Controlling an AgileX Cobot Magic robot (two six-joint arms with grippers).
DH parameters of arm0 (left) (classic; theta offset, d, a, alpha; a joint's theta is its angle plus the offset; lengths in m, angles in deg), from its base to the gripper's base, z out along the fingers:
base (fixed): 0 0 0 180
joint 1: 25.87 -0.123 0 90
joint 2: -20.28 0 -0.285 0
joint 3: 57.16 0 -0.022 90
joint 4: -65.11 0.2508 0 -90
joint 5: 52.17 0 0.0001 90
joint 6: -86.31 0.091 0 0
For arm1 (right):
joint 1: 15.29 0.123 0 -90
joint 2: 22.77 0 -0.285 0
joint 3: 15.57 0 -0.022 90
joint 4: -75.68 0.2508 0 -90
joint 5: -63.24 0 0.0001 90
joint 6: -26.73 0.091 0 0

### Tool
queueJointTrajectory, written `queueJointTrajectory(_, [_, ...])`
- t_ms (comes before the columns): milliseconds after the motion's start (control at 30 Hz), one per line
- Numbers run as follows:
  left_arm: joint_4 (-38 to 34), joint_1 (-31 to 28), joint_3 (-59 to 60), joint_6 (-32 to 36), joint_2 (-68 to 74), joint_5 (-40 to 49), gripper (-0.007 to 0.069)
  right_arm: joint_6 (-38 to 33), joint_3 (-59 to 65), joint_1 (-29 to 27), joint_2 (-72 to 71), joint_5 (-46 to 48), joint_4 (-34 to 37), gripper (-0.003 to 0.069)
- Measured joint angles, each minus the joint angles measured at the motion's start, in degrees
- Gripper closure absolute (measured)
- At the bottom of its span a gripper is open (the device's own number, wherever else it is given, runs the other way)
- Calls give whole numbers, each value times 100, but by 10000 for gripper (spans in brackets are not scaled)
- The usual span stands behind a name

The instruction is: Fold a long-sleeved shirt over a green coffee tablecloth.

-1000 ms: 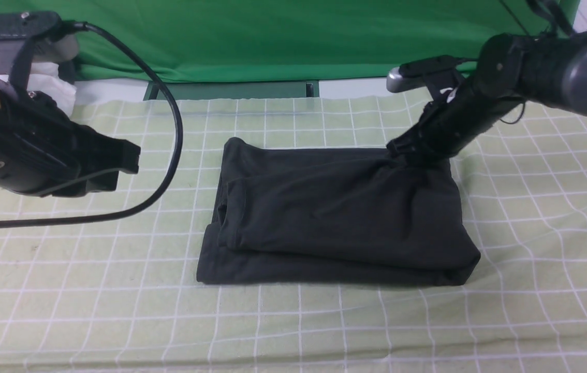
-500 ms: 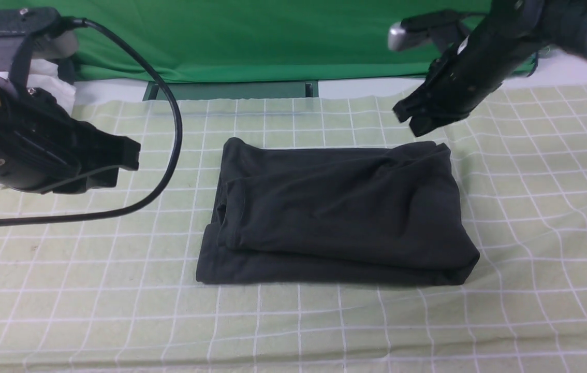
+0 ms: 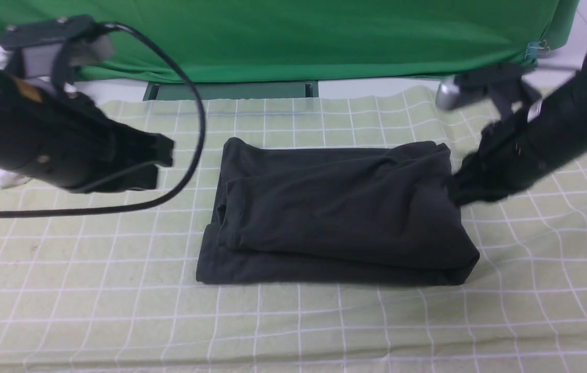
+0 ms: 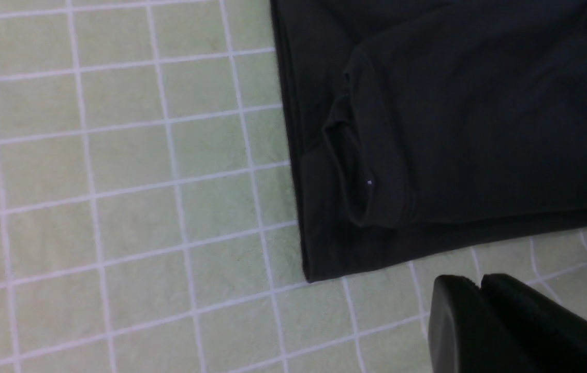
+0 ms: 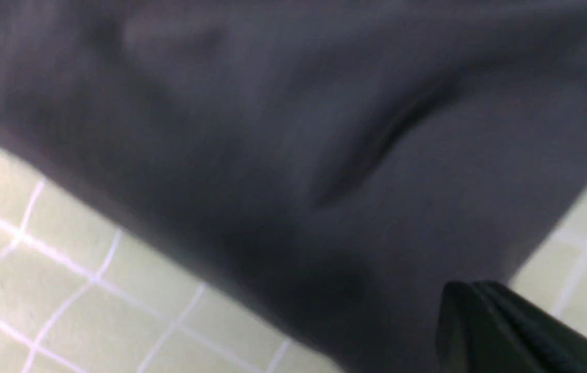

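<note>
The long-sleeved shirt [image 3: 335, 207] lies folded into a black rectangle in the middle of the green coffee tablecloth [image 3: 65, 290]; no logo shows. My left gripper [image 3: 166, 155] hovers to the left of the shirt, jaws shut and empty. In the left wrist view its tips [image 4: 480, 282] sit over bare tablecloth [image 4: 117, 207] just off a corner of the shirt [image 4: 454, 103]. My right gripper [image 3: 456, 189] is shut at the shirt's right edge. In the blurred right wrist view its tips [image 5: 472, 290] lie over the shirt's [image 5: 273, 129] edge, with nothing seen between them.
A plain bright green backdrop [image 3: 273, 36] hangs behind the table. A white garment [image 3: 6, 178] shows partly behind my left arm at the far left. A black cable [image 3: 190, 155] loops from the left arm over the cloth.
My right gripper left the shirt's far right corner, rose, then came down lower at the shirt's right edge. The left arm shifted a little to the right. The shirt lies as before.
</note>
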Motion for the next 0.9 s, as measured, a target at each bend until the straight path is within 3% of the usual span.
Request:
queueJointTrajectory(167, [-879, 0, 0, 765, 723, -123, 583, -83, 472, 68, 375, -354, 146, 657])
queueJointTrajectory(533, [-671, 0, 625, 823, 510, -162, 583, 66, 855, 62, 590, -628, 228, 660])
queueJointTrajectory(667, [-348, 0, 904, 674, -20, -190, 583, 70, 1223, 62, -324, -494, 158, 660])
queueJointTrajectory(900, [-243, 0, 1019, 544, -1209, -334, 583, 70, 1335, 62, -3319, -786, 135, 659])
